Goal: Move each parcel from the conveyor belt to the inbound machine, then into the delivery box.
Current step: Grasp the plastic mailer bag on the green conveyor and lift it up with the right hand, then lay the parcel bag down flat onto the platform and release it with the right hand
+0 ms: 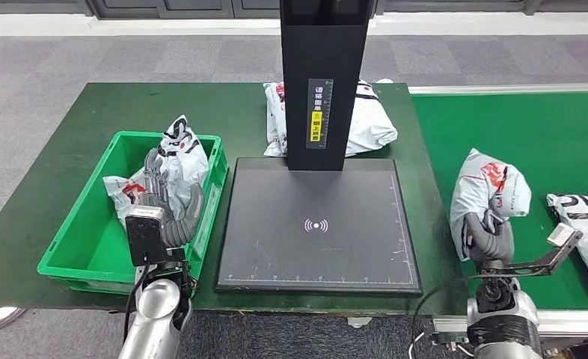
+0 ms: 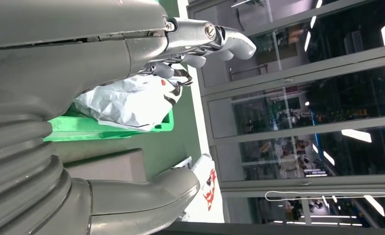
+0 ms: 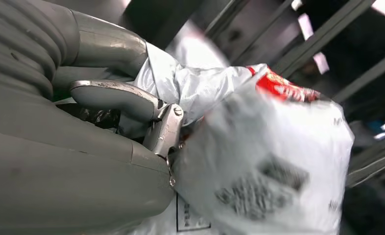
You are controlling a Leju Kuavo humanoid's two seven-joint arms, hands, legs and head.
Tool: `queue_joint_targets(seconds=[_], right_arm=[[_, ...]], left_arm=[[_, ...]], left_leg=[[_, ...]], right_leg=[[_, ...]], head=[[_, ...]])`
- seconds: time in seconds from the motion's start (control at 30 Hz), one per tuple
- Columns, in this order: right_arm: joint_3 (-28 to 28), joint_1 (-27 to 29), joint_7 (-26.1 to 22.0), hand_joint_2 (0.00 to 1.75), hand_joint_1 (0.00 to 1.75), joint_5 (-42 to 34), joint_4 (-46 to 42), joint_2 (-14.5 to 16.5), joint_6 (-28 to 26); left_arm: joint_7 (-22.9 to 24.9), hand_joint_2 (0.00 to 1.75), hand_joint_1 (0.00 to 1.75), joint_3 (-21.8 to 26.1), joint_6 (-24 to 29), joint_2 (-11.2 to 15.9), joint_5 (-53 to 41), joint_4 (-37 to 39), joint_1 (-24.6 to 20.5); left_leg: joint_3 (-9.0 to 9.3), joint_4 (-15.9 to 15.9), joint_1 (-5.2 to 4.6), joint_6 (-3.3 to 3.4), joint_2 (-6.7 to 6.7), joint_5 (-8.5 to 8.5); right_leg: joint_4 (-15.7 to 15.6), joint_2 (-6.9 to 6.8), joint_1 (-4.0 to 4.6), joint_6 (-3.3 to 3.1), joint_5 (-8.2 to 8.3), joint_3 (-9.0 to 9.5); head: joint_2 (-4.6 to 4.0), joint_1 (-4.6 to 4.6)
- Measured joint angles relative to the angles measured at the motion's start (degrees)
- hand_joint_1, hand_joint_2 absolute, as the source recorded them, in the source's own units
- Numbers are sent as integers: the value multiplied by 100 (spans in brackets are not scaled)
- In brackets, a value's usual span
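- Parcels: four white plastic bags are visible in the head view.
  - One parcel in the bin (image 1: 173, 161) lies inside the green delivery box (image 1: 74, 247), against its far right corner.
  - One parcel behind the post (image 1: 366, 120) lies on the counter, partly hidden by the machine's column.
  - One held parcel (image 1: 489, 191) is in the air above the conveyor belt (image 1: 560, 142), near its left edge.
  - One parcel at the edge (image 1: 586, 224) lies on the belt just right of the held one, cut off by the picture's border.
- Inbound machine (image 1: 317, 224): one unit; a flat black scanning plate with a black upright column at its far side. Nothing lies on the plate.
- Left hand (image 1: 167, 198): over the delivery box, fingers spread above the parcel in the bin; the left wrist view shows fingertips clear of the bag.
- Right hand (image 1: 488, 238): fingers wrapped around the lower part of the held parcel.
- Counter (image 1: 66, 127): one green-topped surface carrying box and machine; the green belt adjoins it on the right.
- Room: grey carpet floor (image 1: 44, 60); glass-panelled walls appear in the left wrist view.
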Motion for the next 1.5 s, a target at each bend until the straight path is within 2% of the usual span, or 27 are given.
queue_joint_targets(seconds=[0.4, 0.67, 0.8, 0.93, 1.07, 1.5], right_arm=[[1511, 357, -326, 175, 175, -871, -2138, 336, -472], [2264, 232, -296, 175, 175, -825, -2696, 378, -621], [2675, -55, -239, 175, 175, -683, -2493, 424, -739], [3259, -586, -298, 175, 175, -471, -1606, 550, -744], [3660, -887, -454, 175, 175, -423, -947, 664, -741], [3918, -1127, -507, 175, 175, -427, -359, 701, -725]], left_arm=[[-50, 175, 0, 0, 53, -3, 45, 140, -39], [-115, 175, 0, -20, 91, -37, 127, 317, -180], [-225, 175, 0, -68, 169, -67, 239, 452, -257], [-297, 175, 0, -169, 271, -90, 367, 616, -379], [-309, 175, 0, -214, 297, -98, 403, 718, -435], [-323, 175, 0, -245, 299, -96, 416, 832, -452]], left_leg=[[-23, 0, -1, 20, -60, 11], [-28, 6, -2, 23, -75, 13], [-32, 4, -1, 23, -78, 15], [-27, 4, 0, 20, -77, 23], [-30, 4, 0, 18, -101, 32], [-35, 4, 0, 19, -105, 31]], right_leg=[[0, -65, -1, -4, -13, -1], [0, -85, -3, -1, -11, 4], [0, -91, -1, -1, -11, 3], [1, -90, 1, -2, -9, 2], [1, -106, 2, -3, -10, 3], [0, -110, -1, -2, -11, 2]], head=[[0, 0], [0, 0], [0, 0], [1, -1], [-2, -1], [0, 0]])
